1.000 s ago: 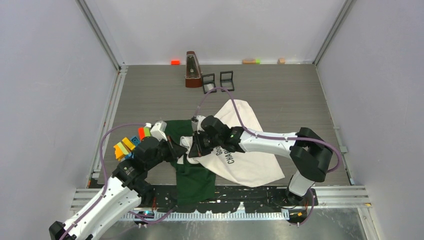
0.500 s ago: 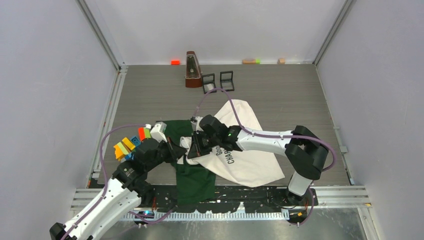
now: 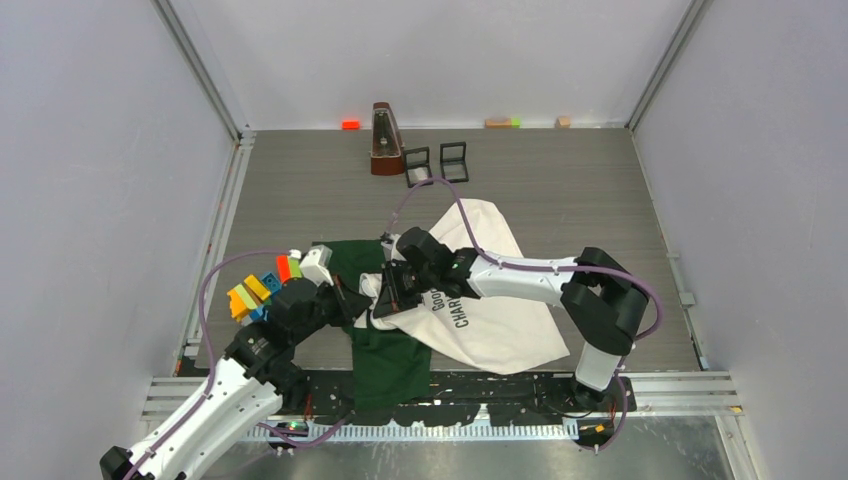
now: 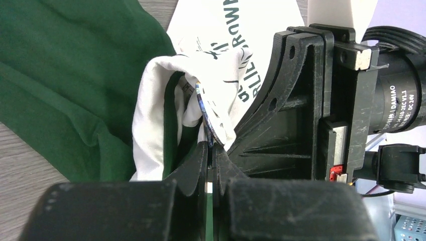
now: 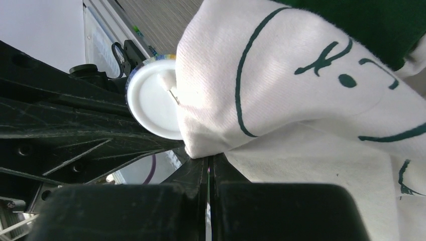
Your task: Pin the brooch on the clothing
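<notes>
The white T-shirt with dark green sleeves lies crumpled at the table's middle front. My right gripper is shut on a raised fold of its white printed fabric, pinched at the fingertips. My left gripper is shut on the brooch, a thin round badge seen edge-on in the left wrist view. Its white back and pin touch the edge of the held fold. The two grippers face each other, almost touching. The brooch's front is hidden.
A brown metronome-shaped object and two small black frames stand at the back. Coloured blocks lie beside the left arm. Small blocks sit along the back wall. A purple cable arcs over the shirt.
My right arm has shifted slightly to the left, bringing the held fold closer onto the brooch. The left gripper has hardly moved.
</notes>
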Robot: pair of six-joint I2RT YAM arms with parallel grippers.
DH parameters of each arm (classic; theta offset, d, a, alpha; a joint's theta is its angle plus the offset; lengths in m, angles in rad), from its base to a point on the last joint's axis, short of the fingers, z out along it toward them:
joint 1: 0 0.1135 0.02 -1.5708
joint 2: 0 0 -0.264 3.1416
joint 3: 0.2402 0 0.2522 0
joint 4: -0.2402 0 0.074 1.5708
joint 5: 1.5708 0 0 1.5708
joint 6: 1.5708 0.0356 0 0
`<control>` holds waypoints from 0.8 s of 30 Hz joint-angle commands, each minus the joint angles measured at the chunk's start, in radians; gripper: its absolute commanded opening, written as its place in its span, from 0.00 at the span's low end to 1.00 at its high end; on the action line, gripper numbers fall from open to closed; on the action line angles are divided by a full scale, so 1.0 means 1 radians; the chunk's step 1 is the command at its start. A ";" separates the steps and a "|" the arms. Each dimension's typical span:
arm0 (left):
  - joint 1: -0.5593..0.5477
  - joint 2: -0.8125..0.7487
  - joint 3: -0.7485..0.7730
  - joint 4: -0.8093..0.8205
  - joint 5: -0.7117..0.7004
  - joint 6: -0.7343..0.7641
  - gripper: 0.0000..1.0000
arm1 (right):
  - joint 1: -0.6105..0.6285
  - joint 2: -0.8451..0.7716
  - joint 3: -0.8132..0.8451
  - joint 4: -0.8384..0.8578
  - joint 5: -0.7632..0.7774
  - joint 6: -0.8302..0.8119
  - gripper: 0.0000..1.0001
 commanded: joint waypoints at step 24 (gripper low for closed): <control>-0.006 -0.095 -0.008 0.246 0.046 -0.030 0.00 | -0.017 0.055 0.069 -0.019 -0.073 0.178 0.01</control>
